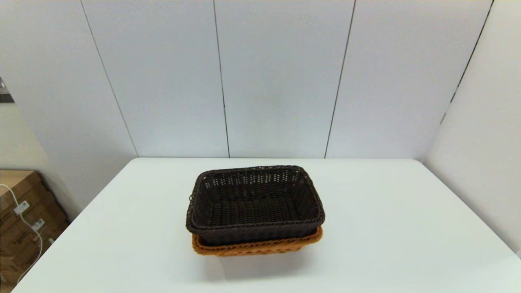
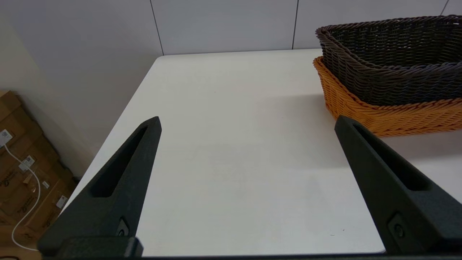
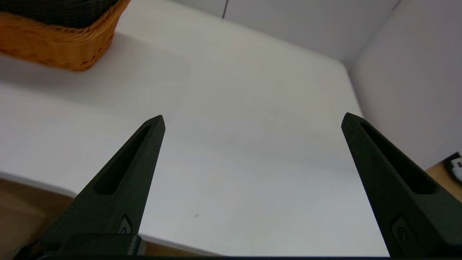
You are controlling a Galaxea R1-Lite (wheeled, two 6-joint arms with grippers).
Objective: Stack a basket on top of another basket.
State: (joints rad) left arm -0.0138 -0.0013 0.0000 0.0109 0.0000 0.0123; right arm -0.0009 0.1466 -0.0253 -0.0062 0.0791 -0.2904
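Dark brown basket is sitting nested inside the orange basket at mid-table. Left gripper and right gripper are hovering apart from the stack, fingers spread wide, holding nothing

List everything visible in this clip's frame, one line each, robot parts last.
Dark brown rectangular woven wicker basket: one, near-black, nested in the orange basket, mid-table.
Orange-tan rectangular woven wicker basket: one, orange, on the table under the dark basket.
White table: one, white, before the robot.
Cardboard boxes: several, brown, on the floor left of the table.
Left gripper: one, black, open, over the table left of the baskets.
Right gripper: one, black, open, over the table right of the baskets.
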